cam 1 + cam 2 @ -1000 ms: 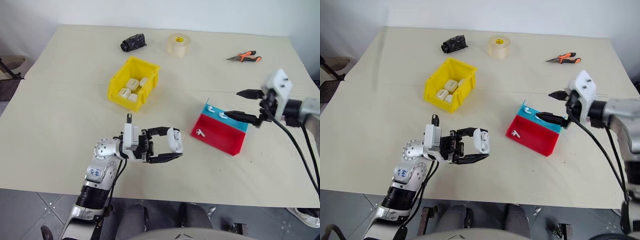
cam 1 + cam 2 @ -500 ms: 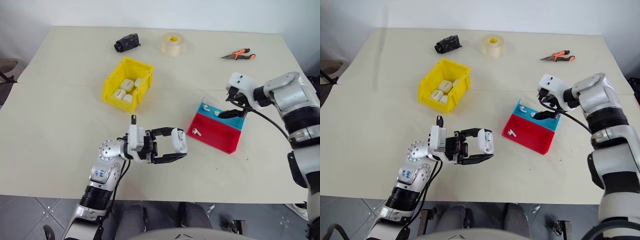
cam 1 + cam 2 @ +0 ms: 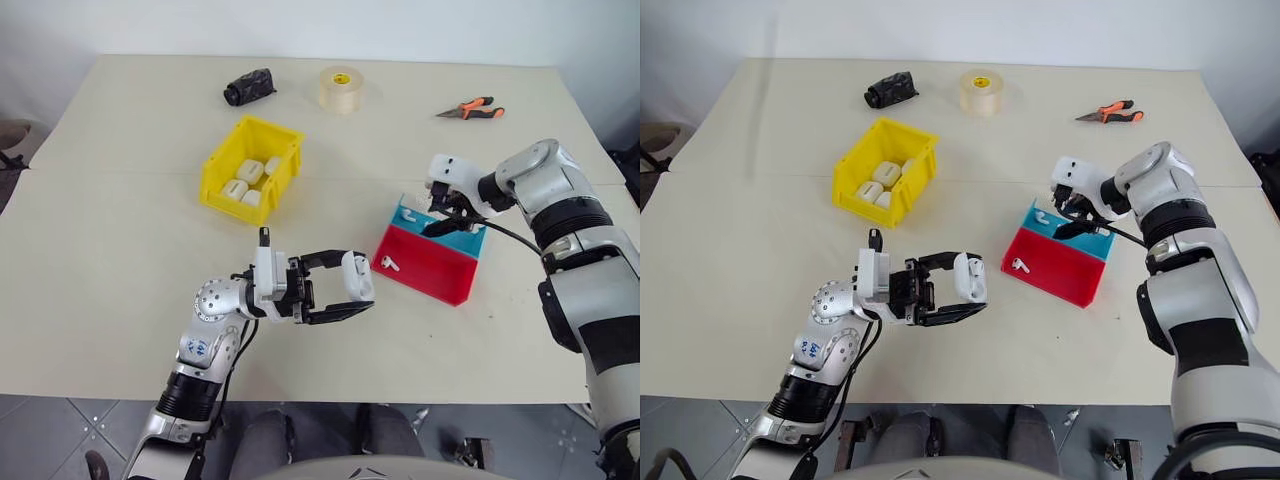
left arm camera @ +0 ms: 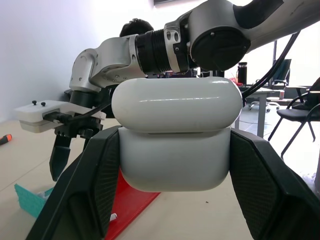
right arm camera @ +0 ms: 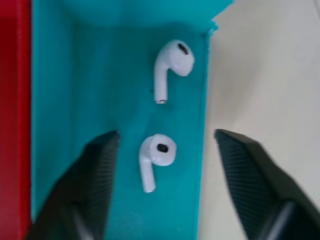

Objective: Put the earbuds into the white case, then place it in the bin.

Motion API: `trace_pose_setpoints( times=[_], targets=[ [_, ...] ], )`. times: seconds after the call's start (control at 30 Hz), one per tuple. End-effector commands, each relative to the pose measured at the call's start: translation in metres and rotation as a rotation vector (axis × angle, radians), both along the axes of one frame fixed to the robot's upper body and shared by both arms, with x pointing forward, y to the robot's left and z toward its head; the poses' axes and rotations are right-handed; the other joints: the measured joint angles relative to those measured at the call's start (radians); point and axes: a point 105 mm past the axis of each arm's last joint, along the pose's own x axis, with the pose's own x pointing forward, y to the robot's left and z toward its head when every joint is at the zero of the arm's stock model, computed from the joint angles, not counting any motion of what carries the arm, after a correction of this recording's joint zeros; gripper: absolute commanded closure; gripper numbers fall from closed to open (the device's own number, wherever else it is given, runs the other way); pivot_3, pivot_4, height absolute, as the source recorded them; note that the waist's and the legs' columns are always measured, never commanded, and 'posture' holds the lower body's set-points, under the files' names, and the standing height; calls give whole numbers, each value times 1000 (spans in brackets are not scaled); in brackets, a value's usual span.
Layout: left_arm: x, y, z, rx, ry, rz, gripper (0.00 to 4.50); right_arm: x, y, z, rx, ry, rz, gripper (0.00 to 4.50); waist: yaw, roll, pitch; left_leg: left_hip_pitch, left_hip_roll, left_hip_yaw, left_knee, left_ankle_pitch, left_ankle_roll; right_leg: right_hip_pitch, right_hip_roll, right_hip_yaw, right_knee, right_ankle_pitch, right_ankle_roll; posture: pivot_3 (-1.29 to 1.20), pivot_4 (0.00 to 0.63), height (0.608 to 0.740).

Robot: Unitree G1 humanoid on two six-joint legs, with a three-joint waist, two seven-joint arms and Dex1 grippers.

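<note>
Left gripper clamps the white case, lid closed, above the table's near edge. Right gripper hangs open astride one of two earbuds in the tray's teal end; none grasped. Nothing cased yet; yellow bin placement remains.

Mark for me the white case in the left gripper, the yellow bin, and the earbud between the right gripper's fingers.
white case (image 4: 175,132), left wrist view, front face at the lid seam.
yellow bin (image 3: 217,187), left eye view, near wall.
earbud (image 5: 159,152), right wrist view, rounded head.

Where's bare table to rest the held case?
Bare: the near table in front of the red-and-blue tray, and the stretch left of the yellow bin. Crowded: the tray's blue end, where the right gripper hangs over earbuds.
</note>
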Motion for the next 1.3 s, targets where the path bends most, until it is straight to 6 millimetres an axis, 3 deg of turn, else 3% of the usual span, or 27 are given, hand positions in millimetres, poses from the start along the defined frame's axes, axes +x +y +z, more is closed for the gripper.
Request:
trace_pose_setpoints(
  times=[0.03,0.6,0.7,0.77,0.83,0.97,1.13,1.23,1.3],
  targets=[
    [-6,0,8,-12,-42,0,1556,-3,-10,-7,-35,30,-26,2626,-3,0,0,0,0,0,0,0,0,0,0,0,0,0,0,0,150,740],
    [-6,1,9,-12,-44,8,1556,-2,-1,-10,-12,44,-19,2626,-7,0,0,1,0,0,0,0,0,0,0,0,0,0,0,0,150,740],
    [-6,1,9,-12,-43,7,1556,-3,1,-12,0,55,-11,3163,-8,0,0,1,0,0,0,0,0,0,0,0,0,0,0,0,150,740],
    [-5,1,9,-11,-43,7,1556,-3,1,-12,8,51,-11,3830,-8,0,0,1,0,0,0,0,0,0,0,0,0,0,0,0,150,740],
    [-5,1,9,-10,-42,6,1556,-2,1,-11,24,36,-18,3981,-7,0,0,1,0,0,0,0,0,0,0,0,0,0,0,0,150,740],
    [-5,1,8,-12,-35,11,1556,3,-2,3,87,-40,-34,3981,-7,0,0,1,0,0,0,0,0,0,0,0,0,0,0,0,150,740],
    [4,7,11,-26,-23,50,1556,-8,-6,41,279,-126,24,3981,-1,2,1,-1,-1,-1,0,0,0,0,-1,0,0,0,0,0,150,740],
    [11,12,13,-30,-13,70,1556,-30,7,62,488,-209,155,3981,-1,2,1,-1,-1,-2,-1,0,0,0,-1,0,-1,0,0,0,150,740],
    [19,15,15,-36,-1,79,1556,-55,22,69,693,-238,242,3981,-1,2,1,-1,0,-2,-1,0,0,0,0,-1,-1,0,0,0,150,740]
  ],
)
